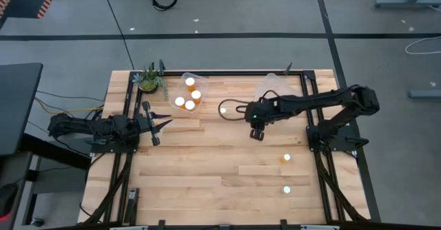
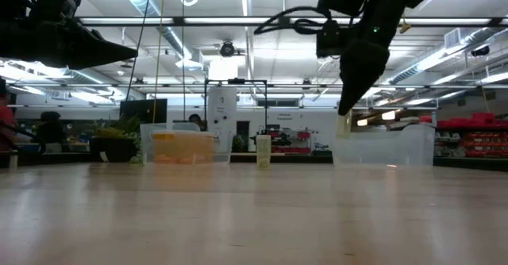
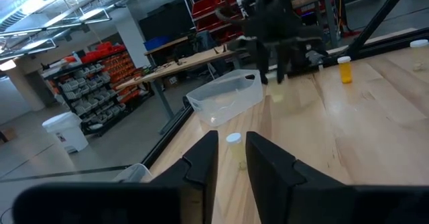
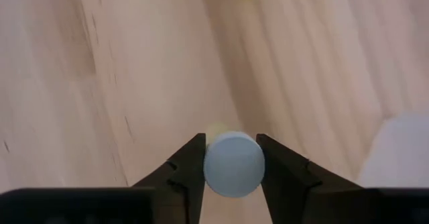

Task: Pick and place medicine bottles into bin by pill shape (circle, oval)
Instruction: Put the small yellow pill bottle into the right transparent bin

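Note:
My right gripper (image 1: 256, 132) hangs above the table's middle, shut on a small medicine bottle whose round white cap (image 4: 233, 163) fills the gap between its fingers; it also shows in the low view (image 2: 344, 125). My left gripper (image 1: 156, 124) waits open and empty at the table's left. A clear bin (image 1: 189, 92) at the far middle holds several orange bottles. A second clear bin (image 1: 272, 87) stands to its right. One bottle (image 1: 224, 108) stands upright on the table between the bins, and two more (image 1: 286, 158) (image 1: 286, 189) stand toward the near right. My right gripper pinches the bottle between its two fingers at the sides of the white cap (image 4: 209, 167). The fingers come from above, pointing down. The bottle hangs upright below the fingertips, lifted clear of the table.
A small potted plant (image 1: 149, 80) stands at the far left corner, beside the bin with bottles. Black frame rails run along the table's left and right sides. The bare wood in the table's middle and near half (image 1: 207, 175) is free.

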You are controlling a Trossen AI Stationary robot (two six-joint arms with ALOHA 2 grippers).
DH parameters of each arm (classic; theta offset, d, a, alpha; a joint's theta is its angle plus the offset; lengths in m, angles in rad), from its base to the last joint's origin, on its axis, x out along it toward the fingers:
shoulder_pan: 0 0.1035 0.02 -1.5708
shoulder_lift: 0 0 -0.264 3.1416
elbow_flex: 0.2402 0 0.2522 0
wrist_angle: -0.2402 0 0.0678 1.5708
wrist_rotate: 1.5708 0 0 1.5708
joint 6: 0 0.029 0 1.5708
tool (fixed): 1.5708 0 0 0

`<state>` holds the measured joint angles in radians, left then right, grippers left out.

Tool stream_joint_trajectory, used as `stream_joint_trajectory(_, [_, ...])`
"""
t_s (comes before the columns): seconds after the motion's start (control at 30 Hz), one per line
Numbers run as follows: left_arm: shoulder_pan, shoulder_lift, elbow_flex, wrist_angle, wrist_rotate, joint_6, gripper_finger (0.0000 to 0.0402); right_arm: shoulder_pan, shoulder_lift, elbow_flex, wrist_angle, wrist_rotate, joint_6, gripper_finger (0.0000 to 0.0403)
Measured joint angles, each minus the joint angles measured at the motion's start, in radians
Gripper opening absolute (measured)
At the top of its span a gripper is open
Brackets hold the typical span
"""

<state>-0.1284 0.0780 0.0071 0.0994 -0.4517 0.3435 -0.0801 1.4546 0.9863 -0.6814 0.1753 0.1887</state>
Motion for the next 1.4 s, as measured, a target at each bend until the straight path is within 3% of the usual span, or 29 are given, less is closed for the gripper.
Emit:
stream_joint_trajectory(0.47, [0.0,0.0,0.0,0.0,0.0,0.0,0.008,-0.19,-0.138,0.0,-0.078,0.011,-0.001,0.0132])
stream_joint_trajectory(0.67, [0.0,0.0,0.0,0.0,0.0,0.0,0.0087,-0.295,-0.131,0.003,-0.107,0.011,-0.025,0.0133])
stream_joint_trajectory(0.87, [0.0,0.0,0.0,0.0,0.0,0.0,0.0091,-0.355,-0.131,0.091,-0.228,0.011,-0.033,0.0133])
stream_joint_trajectory(1.17, [0.0,0.0,0.0,0.0,0.0,0.0,0.0084,-0.488,-0.125,0.154,-0.261,0.011,-0.092,0.0133])
stream_joint_trajectory(1.4, [0.0,0.0,0.0,0.0,0.0,0.0,0.0091,-0.623,-0.021,0.132,-0.217,0.003,-0.124,0.0133])
